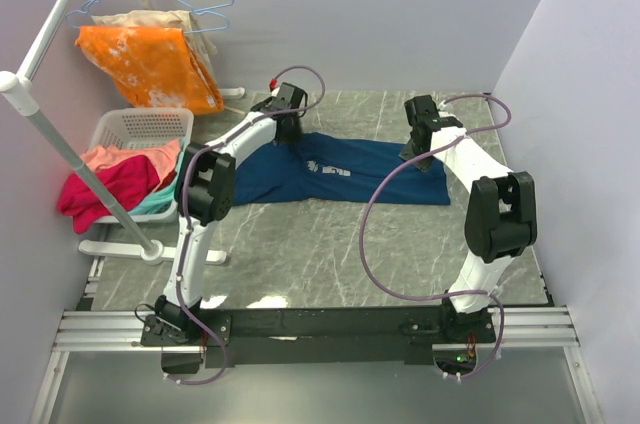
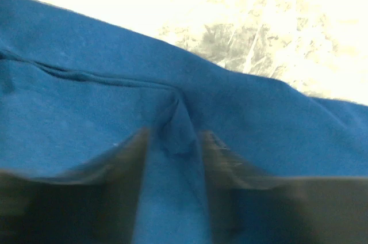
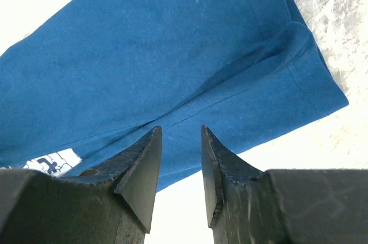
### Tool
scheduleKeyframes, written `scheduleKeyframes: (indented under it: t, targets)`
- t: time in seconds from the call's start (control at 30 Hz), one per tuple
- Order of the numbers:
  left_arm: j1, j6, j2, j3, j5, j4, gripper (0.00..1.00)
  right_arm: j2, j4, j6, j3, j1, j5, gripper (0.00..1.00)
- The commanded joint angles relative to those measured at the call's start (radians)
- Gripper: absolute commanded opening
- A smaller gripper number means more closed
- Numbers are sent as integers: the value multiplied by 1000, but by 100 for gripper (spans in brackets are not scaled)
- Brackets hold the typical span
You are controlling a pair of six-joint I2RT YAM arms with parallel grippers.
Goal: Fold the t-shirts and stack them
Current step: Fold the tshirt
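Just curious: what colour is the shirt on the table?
The t-shirt is navy blue; clearest in right wrist view.

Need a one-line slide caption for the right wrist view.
Right pincer, open, poised over the edge of a navy t-shirt on the marble table.

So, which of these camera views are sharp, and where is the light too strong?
Top external: sharp, evenly lit. Left wrist: dark fingers smeared by blur, grey marble table washed out to white behind the navy blue cloth t-shirt. Right wrist: fingers sharp, table burnt white.
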Motion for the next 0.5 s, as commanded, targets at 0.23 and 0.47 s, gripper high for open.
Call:
scheduleKeyframes:
  t: [0.23,0.47]
  targets:
    - [-19,-11,-147,-164,-116,141,84,-8,22,-23,-21,15,-4,41]
    - [-34,-51,-202,-165,-109,31,86,48,11,-53,34,15,7,45]
